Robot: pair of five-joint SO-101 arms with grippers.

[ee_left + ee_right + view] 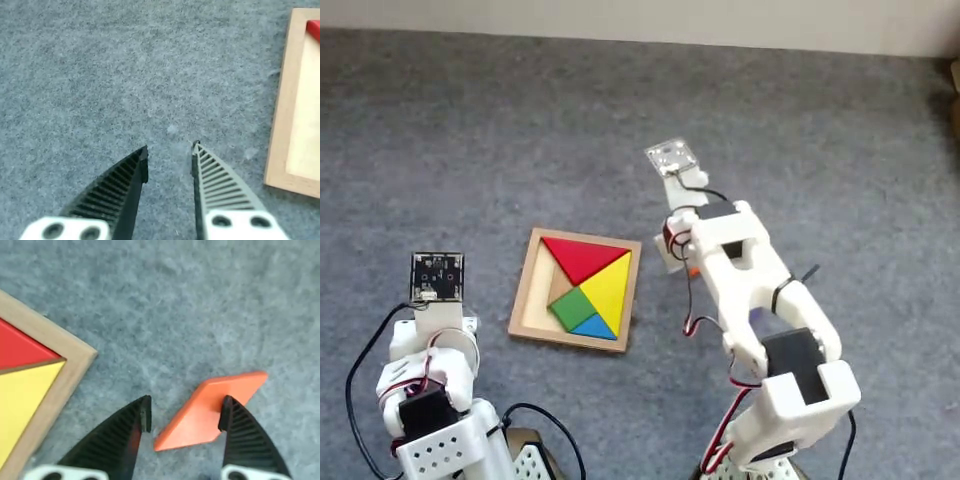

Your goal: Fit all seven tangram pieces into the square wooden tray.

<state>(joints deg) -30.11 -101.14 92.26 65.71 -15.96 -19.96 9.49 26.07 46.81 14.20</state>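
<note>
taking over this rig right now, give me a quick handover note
Left end effector: open, empty, over the grey carpet left of the square wooden tray.
Right end effector: open, straddling the orange parallelogram piece on the carpet right of the tray, not clamped.
Done: red triangle, yellow triangle, green square and blue triangle lie in the tray.
Left to do: grasp the orange piece and fit it; the tray's left part looks unfilled, though I cannot tell for sure.

Seen from above, bare grey tabletop (pixel 470 120) lies open across the upper frame. The wooden tray (pixel 522 285) fills the centre. The right arm (pixel 760 290) crowds its right edge. The left arm (pixel 430 340) stands lower left, a narrow strip of tabletop between it and the tray.
</note>
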